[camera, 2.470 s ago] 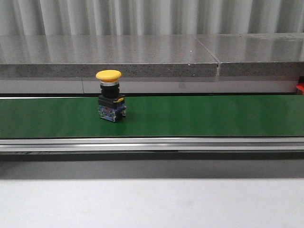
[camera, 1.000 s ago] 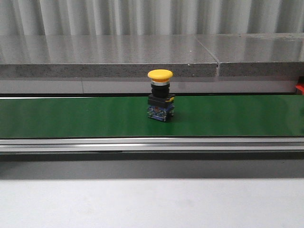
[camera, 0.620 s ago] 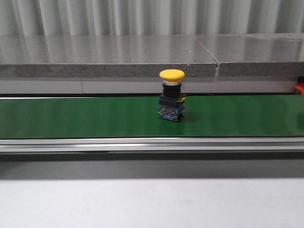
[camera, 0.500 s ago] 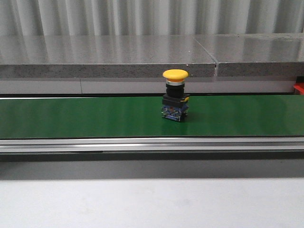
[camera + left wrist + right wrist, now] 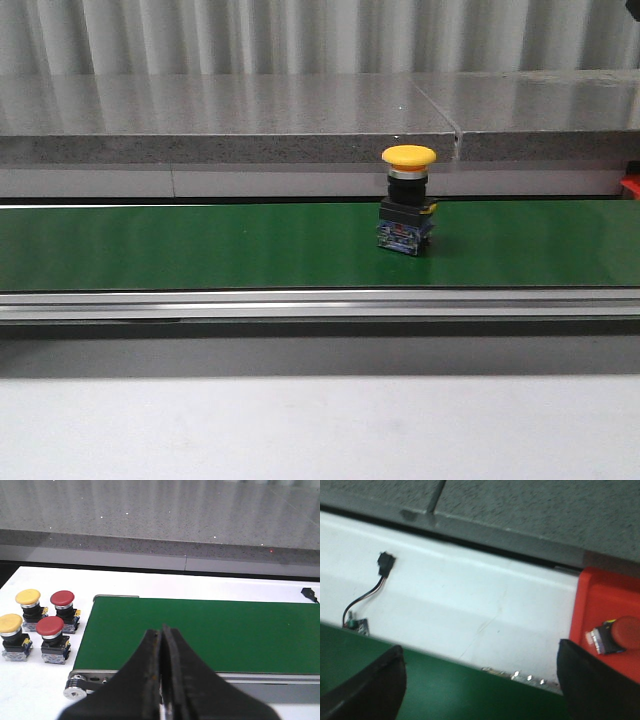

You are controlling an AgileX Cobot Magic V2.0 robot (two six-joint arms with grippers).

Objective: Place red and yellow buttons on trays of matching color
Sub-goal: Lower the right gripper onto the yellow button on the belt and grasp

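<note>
A yellow button [image 5: 408, 201] with a black and blue base stands upright on the green conveyor belt [image 5: 200, 245], right of centre in the front view. The tip of a gripper shows at the top right corner of that view. My left gripper [image 5: 161, 630] is shut and empty above the belt's near end [image 5: 200, 635]. Two yellow buttons [image 5: 27, 598] and two red buttons [image 5: 62, 599] stand on the white table beside that end. My right gripper [image 5: 480, 680] is wide open and empty over the belt's other end [image 5: 445, 692]. A red tray [image 5: 607, 615] there holds a red button [image 5: 615, 635] standing upright.
A grey stone ledge [image 5: 230, 110] runs behind the belt. A metal rail [image 5: 300, 303] runs along its front edge. A black plug on a wire [image 5: 384, 565] lies on the white surface near the red tray. The tray's edge [image 5: 631, 186] shows at the far right.
The yellow button has travelled steadily to the right along the belt, from left of centre to right of centre.
</note>
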